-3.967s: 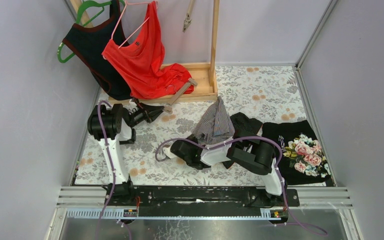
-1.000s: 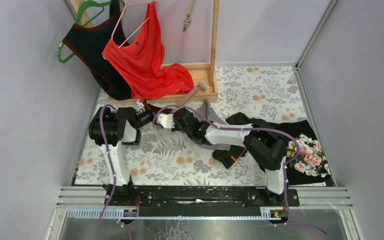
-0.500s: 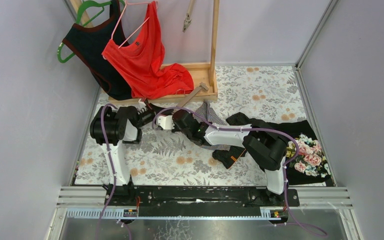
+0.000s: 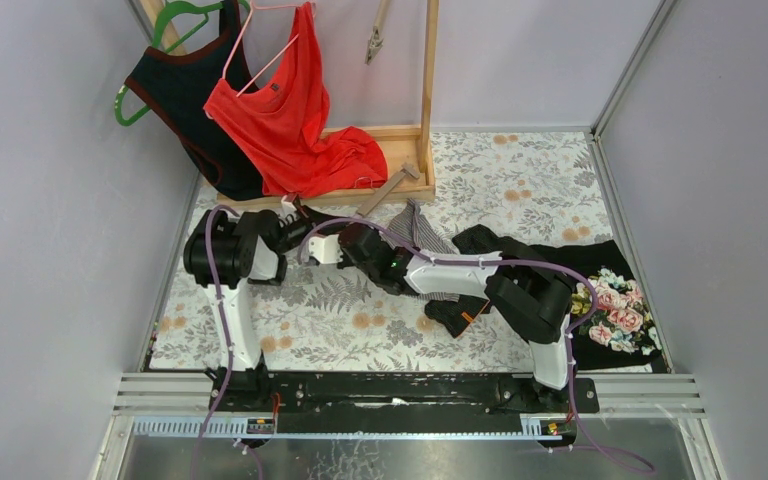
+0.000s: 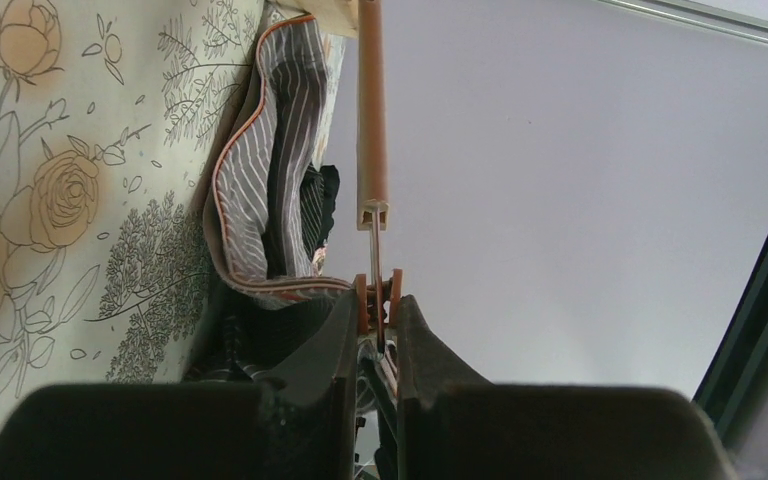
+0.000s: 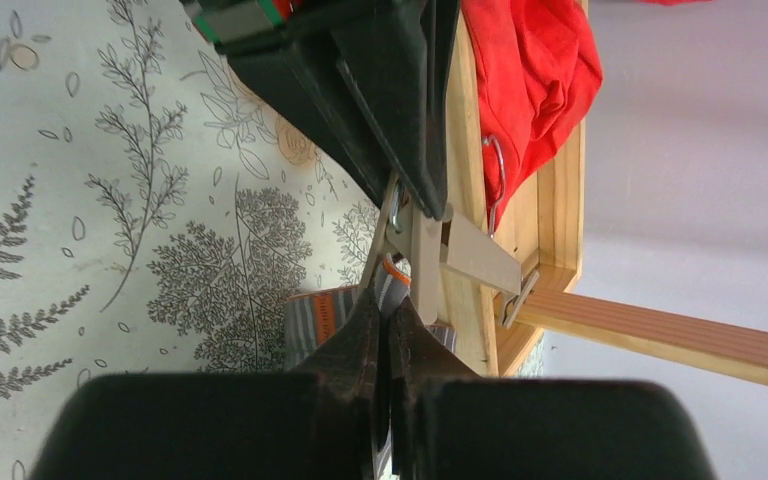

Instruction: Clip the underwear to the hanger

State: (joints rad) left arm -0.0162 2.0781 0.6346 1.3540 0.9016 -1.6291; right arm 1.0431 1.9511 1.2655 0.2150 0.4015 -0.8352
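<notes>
Left gripper (image 5: 377,305) clamped on hanger clip (image 5: 396,288), right gripper (image 6: 388,312) pinching underwear (image 6: 320,315), wrist views only

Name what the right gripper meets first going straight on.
Likely the hanger clip, just past the right gripper and the striped underwear it grips; the left gripper holding the clip sits behind. Depth is unclear.

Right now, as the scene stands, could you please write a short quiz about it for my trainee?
1. True or false: the left claw is shut on the hanger clip.
2. What colour is the top hanging at the wooden rack, next to the clip? A red, B white, C blue.
3. Fill in: the right claw grips the ______ underwear.
Key: 1 true; 2 A; 3 striped.
</notes>
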